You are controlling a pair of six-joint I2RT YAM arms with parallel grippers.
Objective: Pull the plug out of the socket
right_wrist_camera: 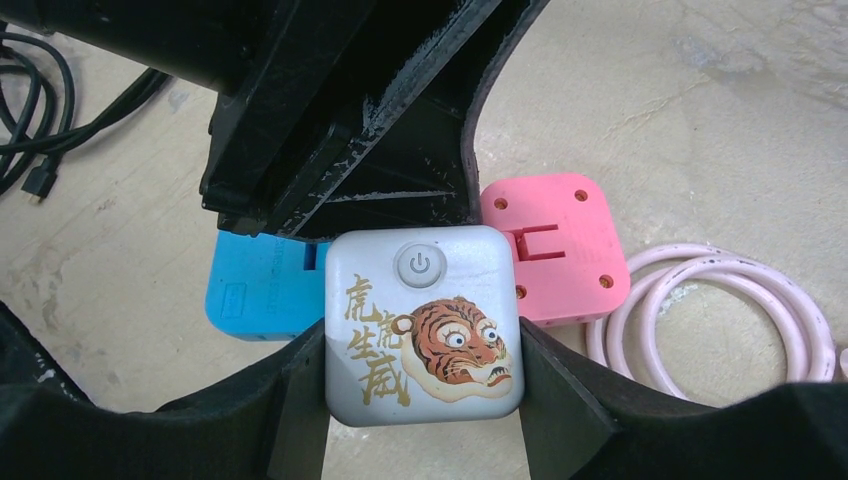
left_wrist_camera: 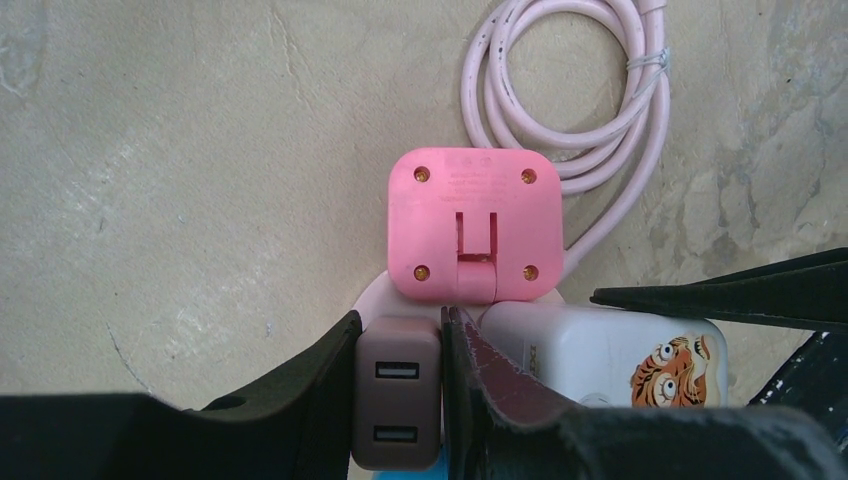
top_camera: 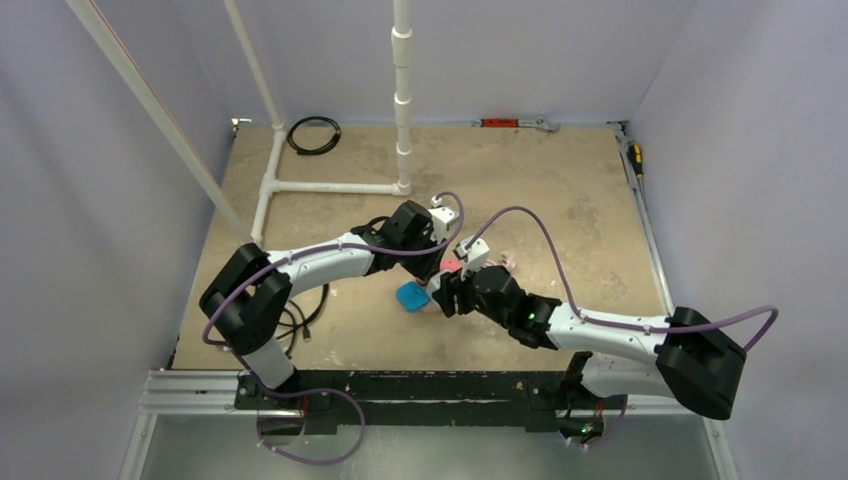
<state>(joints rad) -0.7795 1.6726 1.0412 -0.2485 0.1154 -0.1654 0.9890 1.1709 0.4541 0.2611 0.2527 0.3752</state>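
The socket shows only as a sliver of pale-pink round rim (left_wrist_camera: 372,296) under the plugs, with its coiled pink cord (left_wrist_camera: 585,110) beyond; the cord also shows in the right wrist view (right_wrist_camera: 720,310). My left gripper (left_wrist_camera: 398,335) is shut on a brown two-port USB plug (left_wrist_camera: 397,400) standing on the disc. A square pink plug (left_wrist_camera: 473,222) sits just past it. My right gripper (right_wrist_camera: 420,350) is shut on a white cube with a tiger picture and power button (right_wrist_camera: 420,325), next to the brown plug. In the top view both grippers (top_camera: 437,268) (top_camera: 446,293) meet mid-table.
A blue block (right_wrist_camera: 255,290) lies beside the white cube, also in the top view (top_camera: 410,297). Black cables (right_wrist_camera: 35,110) lie to the left. A white pipe frame (top_camera: 330,187), a black cable coil (top_camera: 313,135) and tools (top_camera: 515,123) sit at the far side.
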